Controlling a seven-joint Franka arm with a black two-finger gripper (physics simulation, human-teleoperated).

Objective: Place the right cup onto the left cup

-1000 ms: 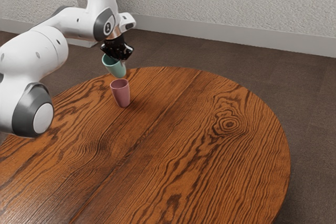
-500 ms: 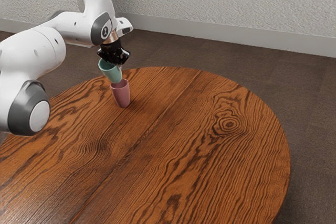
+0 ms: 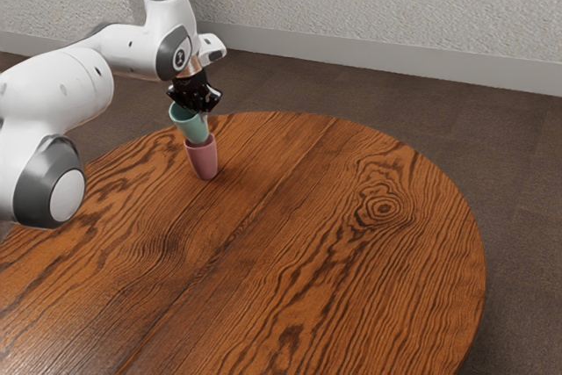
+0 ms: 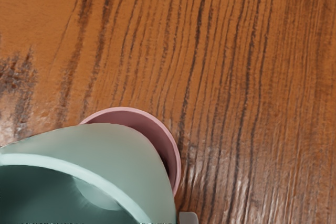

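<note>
My gripper point(image 3: 204, 113) is shut on the wall of the green cup point(image 3: 191, 126), near its rim. The green cup tilts slightly, with its base at the mouth of the pink cup point(image 3: 203, 162), which stands upright on the table. In the wrist view the green cup point(image 4: 115, 148) covers much of the pink cup point(image 4: 167, 145), whose rim curves out from behind it. How deep the green base sits inside the pink one is hidden. A fingertip edge point(image 4: 189, 217) shows beside the green cup.
The round wooden table point(image 3: 351, 243) extends toward the exterior view's right and front. Both cups are near its far edge, with a pale wall point(image 3: 378, 6) beyond the dark floor.
Over the last second my gripper has lowered the green cup to the pink cup's mouth. Since half a second ago they shifted slightly toward the exterior view's right. The pink cup stayed put.
</note>
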